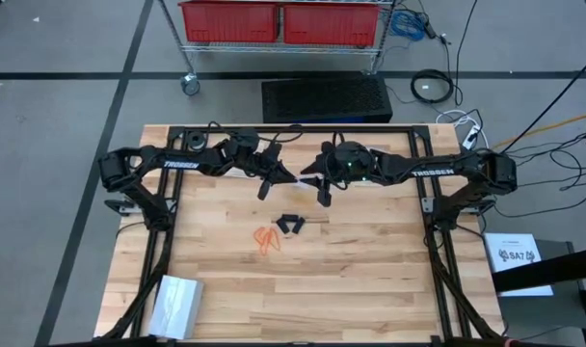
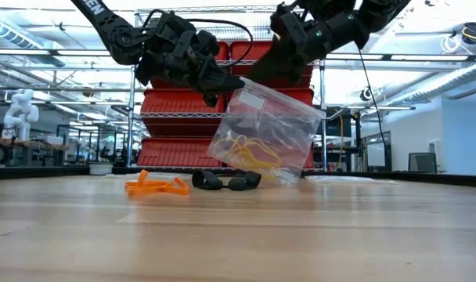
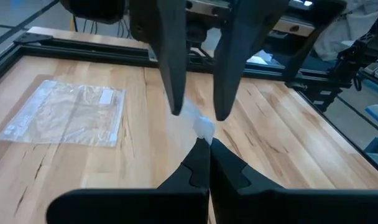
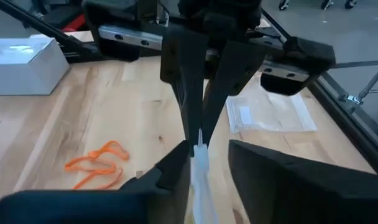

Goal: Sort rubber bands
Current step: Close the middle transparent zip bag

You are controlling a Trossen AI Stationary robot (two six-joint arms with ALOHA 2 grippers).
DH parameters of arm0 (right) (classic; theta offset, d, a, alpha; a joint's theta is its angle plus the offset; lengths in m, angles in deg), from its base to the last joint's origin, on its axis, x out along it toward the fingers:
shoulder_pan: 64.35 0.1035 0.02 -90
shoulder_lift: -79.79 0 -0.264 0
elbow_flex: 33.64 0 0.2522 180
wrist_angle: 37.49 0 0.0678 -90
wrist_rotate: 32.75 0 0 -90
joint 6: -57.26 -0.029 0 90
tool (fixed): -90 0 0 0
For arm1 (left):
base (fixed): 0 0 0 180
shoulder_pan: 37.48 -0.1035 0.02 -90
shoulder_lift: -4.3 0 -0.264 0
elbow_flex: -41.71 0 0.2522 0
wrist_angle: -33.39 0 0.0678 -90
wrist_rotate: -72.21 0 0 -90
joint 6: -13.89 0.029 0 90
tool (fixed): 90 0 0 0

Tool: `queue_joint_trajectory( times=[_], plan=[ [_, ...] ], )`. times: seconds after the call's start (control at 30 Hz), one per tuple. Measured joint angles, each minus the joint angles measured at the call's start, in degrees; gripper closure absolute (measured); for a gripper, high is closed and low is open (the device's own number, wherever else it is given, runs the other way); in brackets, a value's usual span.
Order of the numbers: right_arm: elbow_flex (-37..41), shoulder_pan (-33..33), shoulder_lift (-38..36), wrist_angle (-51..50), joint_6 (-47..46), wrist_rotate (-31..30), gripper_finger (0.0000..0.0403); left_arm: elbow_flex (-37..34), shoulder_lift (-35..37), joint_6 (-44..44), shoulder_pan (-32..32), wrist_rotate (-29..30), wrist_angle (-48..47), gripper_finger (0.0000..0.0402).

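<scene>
**Inspector A:** Surface is a pale wooden plank table [image 1: 370, 280]; red plastic bins [image 2: 183, 125] stand behind it. Jaws?

**Inspector B:** Left gripper [image 3: 209, 144] is closed on the top edge of a clear plastic bag [image 2: 265, 137], held above the table. Right gripper [image 4: 204, 158] stands at that same edge, jaws apart around it.

**Inspector A:** Rubber bands?

**Inspector B:** Thin yellowish rubber bands [image 2: 250, 150] sit inside the bag. Black rubber bands [image 1: 290, 225] lie on the table under the bag, orange rubber bands [image 1: 266, 237] just beside them.
</scene>
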State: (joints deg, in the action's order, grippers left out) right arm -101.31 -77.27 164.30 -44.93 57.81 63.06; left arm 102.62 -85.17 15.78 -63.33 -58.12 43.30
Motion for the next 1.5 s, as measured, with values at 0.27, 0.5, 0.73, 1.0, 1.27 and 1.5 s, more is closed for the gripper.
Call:
queue_joint_trajectory(
  times=[0.27, 0.5, 0.73, 1.0, 1.27, 1.5],
  plan=[
    [-0.2, -0.2, 0.8, -0.6, 0.7, 3.3, 0.0286, 0.0, 0.0, 0.0, 0.0, 0.0, 0.3, 0.0401],
    [-0.2, -0.5, 2.1, 0.7, 1.8, 3.2, 0.0341, 0.0, 0.0, 0.0, 0.0, 0.0, 0.3, 0.0401],
    [-0.3, -0.6, 2.1, -0.1, 2.2, 2.0, 0.0391, 0.0, 0.0, 0.0, 0.0, 0.3, 0.2, 0.0401],
    [-0.4, -0.6, 1.6, -4.0, 1.8, 1.6, 0.0396, -0.1, 0.0, 0.0, 0.0, 0.8, 0.7, 0.0401],
    [-0.3, -0.6, -0.7, -11.0, 0.8, 1.2, 0.0397, -0.1, 0.0, 0.0, -0.2, 1.6, 1.7, 0.0401],
    [-0.3, 0.3, -1.0, -19.4, -0.3, 1.1, 0.0398, -0.1, 0.0, 0.0, -1.2, 2.9, 1.5, 0.0401]
  ],
)
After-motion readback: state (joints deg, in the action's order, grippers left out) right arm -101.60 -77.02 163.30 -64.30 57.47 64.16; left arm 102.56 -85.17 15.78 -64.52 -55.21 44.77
